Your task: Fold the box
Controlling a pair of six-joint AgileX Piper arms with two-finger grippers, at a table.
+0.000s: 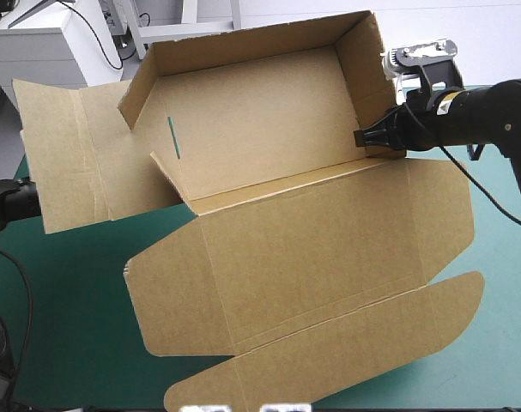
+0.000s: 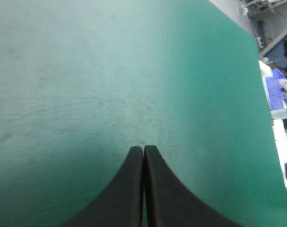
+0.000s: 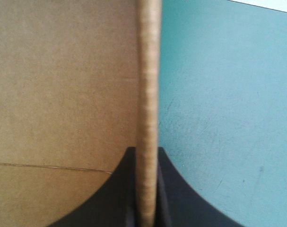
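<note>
The brown box (image 1: 269, 172) lies in the middle of the table as a half-raised tray, its far and right walls standing and its lid (image 1: 329, 292) spread flat toward the near edge. A loose side panel (image 1: 63, 163) sticks out to the left. My right gripper (image 1: 369, 136) is shut on the box's right wall, whose edge (image 3: 147, 109) runs straight up between the black fingers (image 3: 115, 198). My left gripper (image 2: 143, 150) is shut with nothing in it, over bare teal-green cover at the table's left edge, hidden under the side panel in the high view.
Teal-green cover (image 1: 71, 335) shows at the near left and along the right side (image 1: 500, 283). White furniture (image 1: 54, 51) stands beyond the far left corner.
</note>
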